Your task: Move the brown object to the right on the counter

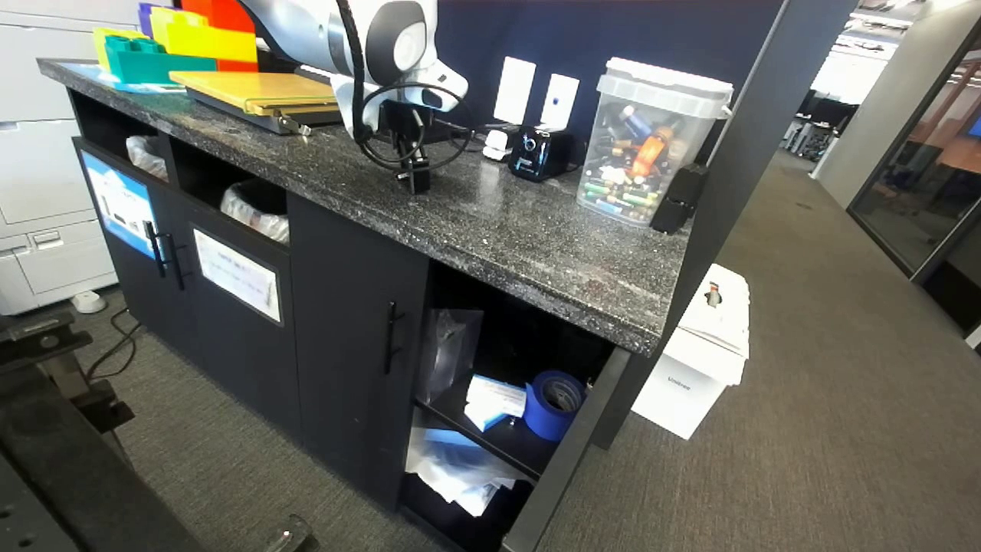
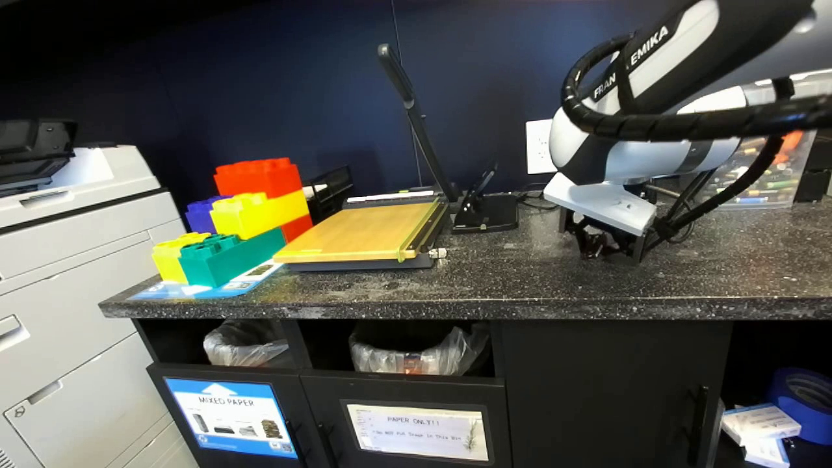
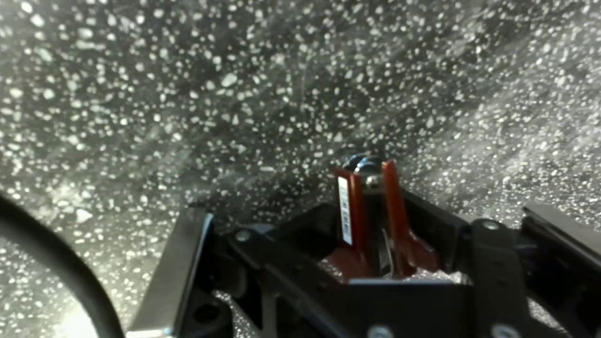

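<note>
The brown object (image 3: 398, 216) is a small, glossy reddish-brown item with two upright arms, a white barcode label and a shiny metal end. It sits between the black fingers of my gripper (image 3: 371, 211) in the wrist view, and the fingers appear closed against both its sides. In an exterior view my gripper (image 2: 604, 250) is low over the counter (image 2: 507, 279), with a hint of reddish brown between the fingers. In an exterior view my gripper (image 1: 414, 178) hides the object. I cannot tell whether the object touches the counter.
A tan paper-cutter board (image 2: 364, 227) and large coloured bricks (image 2: 234, 260) stand on the counter. A clear tub of batteries (image 1: 644, 146), a black box (image 1: 540, 152) and cables stand near the wall. The counter's thick front edge (image 1: 460, 257) is close to the gripper.
</note>
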Robot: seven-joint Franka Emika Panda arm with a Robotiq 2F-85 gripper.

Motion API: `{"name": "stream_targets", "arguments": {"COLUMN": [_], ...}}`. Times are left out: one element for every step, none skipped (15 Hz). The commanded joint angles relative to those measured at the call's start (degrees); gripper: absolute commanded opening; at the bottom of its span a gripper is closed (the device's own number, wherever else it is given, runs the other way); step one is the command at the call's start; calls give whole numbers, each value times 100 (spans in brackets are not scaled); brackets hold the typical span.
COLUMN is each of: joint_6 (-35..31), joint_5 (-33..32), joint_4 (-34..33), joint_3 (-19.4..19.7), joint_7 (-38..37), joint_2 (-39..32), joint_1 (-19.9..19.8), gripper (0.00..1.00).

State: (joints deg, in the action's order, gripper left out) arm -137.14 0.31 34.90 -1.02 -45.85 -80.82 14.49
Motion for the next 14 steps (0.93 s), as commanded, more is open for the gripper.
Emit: {"name": "stream_targets", "arguments": {"joint_6": [242,325,439,689,945,1240,1477,1633,1557,1613,1648,1659,1697,1785], "joint_5": [38,75,133,215,280,355,391,422,417,405,393,382,391,401], "joint_4": [-714,-799,-896,-975,-1053,-1134,-1253,-1250,-888,-953,-937,-917,-890,-833], "joint_3": [162,127,55,-28,-83,-122,-112,-95,-48,-4,48,105,133,165], "joint_7": [-62,-50,-6,5,37,70,74,80,87,71,10,-82,-119,-167], "joint_2": [-414,-437,-435,-368,-316,-227,-187,-82,192,205,224,212,208,193], "joint_1": [118,116,99,63,19,-64,-153,-272,-435,-586,-757,-943,-1143,-1358], "gripper": [7,6,7,6,5,6,6,6,6,6,6,6,6,6]}}
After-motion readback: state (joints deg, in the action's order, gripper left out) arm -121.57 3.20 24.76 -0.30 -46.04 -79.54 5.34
